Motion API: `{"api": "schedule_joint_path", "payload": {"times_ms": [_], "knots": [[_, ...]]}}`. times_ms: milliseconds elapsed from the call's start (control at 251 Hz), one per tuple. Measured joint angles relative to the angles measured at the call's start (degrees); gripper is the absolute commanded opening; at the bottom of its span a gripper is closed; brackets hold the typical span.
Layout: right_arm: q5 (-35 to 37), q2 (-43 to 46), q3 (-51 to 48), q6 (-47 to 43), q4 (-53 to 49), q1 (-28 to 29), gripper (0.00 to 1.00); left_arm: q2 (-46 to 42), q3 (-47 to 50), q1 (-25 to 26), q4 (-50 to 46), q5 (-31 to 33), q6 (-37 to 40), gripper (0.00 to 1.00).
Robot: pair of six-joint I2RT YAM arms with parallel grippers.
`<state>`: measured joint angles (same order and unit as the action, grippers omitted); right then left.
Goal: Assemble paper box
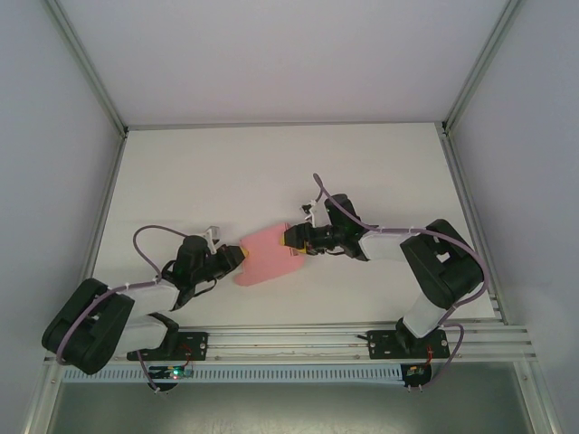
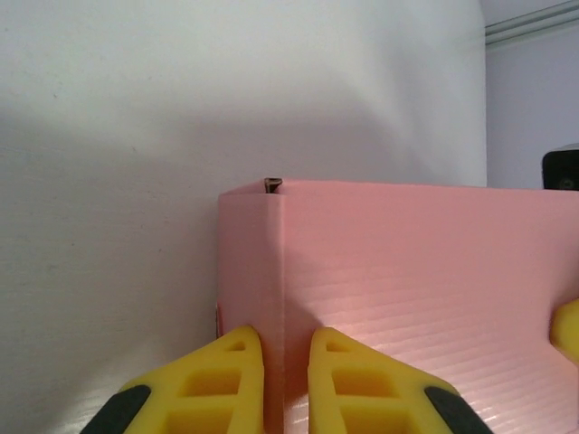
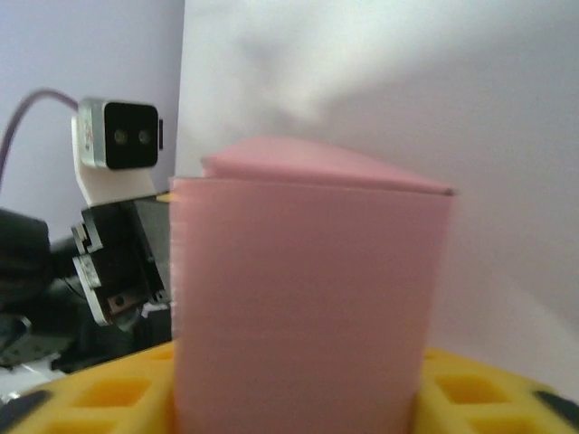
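The pink paper box (image 1: pixel 267 254) is held just above the white table between both arms, partly folded, with walls standing up. From the left, my left gripper (image 1: pixel 237 257) meets its end. In the left wrist view its yellow fingers (image 2: pixel 222 384) pinch an upright corner fold of the paper box (image 2: pixel 425 262), so the left gripper (image 2: pixel 287 380) is shut on it. My right gripper (image 1: pixel 295 242) reaches in from the right. Seen from the right wrist, the paper box (image 3: pixel 308 298) spans the whole gap of the right gripper (image 3: pixel 294 402), touching both fingers (image 3: pixel 475 389).
The white table (image 1: pixel 271 172) is walled by an aluminium frame, with a rail (image 1: pixel 298 339) along the near edge by the arm bases. The left arm's wrist camera (image 3: pixel 118 136) shows behind the box in the right wrist view. A right fingertip (image 2: pixel 567 330) peeks in at the left wrist view's edge.
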<state>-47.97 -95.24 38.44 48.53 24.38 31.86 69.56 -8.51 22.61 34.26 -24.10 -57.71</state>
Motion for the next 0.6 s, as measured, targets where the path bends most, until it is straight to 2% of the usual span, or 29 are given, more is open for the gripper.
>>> {"api": "schedule_joint_path", "payload": {"times_ms": [56, 84, 108, 148, 223, 271, 379, 463, 599], "knots": [[-0.2, 0.5, -0.1, 0.2, 0.3, 0.0, 0.38, -2.1, -0.3, -0.1, -2.0, 0.2, 0.5, 0.14], [-0.4, 0.8, -0.1, 0.3, 0.3, 0.0, 0.37, -3.2, -0.7, -0.1, -3.2, 0.3, 1.0, 0.20], [-0.5, 1.1, -0.1, 0.4, 0.4, -0.1, 0.37, -4.0, -1.0, -0.1, -4.3, 0.4, 1.3, 0.31], [-0.6, 1.6, -0.1, 0.4, 0.5, -0.2, 0.36, -5.8, -2.0, -0.1, -6.8, 0.7, 2.6, 0.59], [-0.5, 2.8, 0.0, 0.0, 0.2, -0.1, 0.35, -9.6, -4.3, -0.1, -11.7, 0.7, 6.2, 0.78], [-0.2, 3.8, 0.0, -0.1, -0.9, -0.2, 0.36, -12.7, -6.9, -0.1, -15.6, 0.8, 10.0, 0.99], [2.3, 7.0, 0.5, 1.1, -7.1, -1.6, 0.33, -20.7, -14.0, 0.7, -23.1, 2.2, 23.6, 1.00], [4.1, 8.5, 2.3, 4.3, -14.1, -5.0, 0.32, -25.4, -19.3, 3.1, -25.5, 3.7, 36.5, 1.00], [3.1, 8.8, 4.7, 13.3, -21.3, -10.6, 0.31, -23.8, -28.2, 6.6, -32.5, 4.5, 53.6, 1.00]]}}
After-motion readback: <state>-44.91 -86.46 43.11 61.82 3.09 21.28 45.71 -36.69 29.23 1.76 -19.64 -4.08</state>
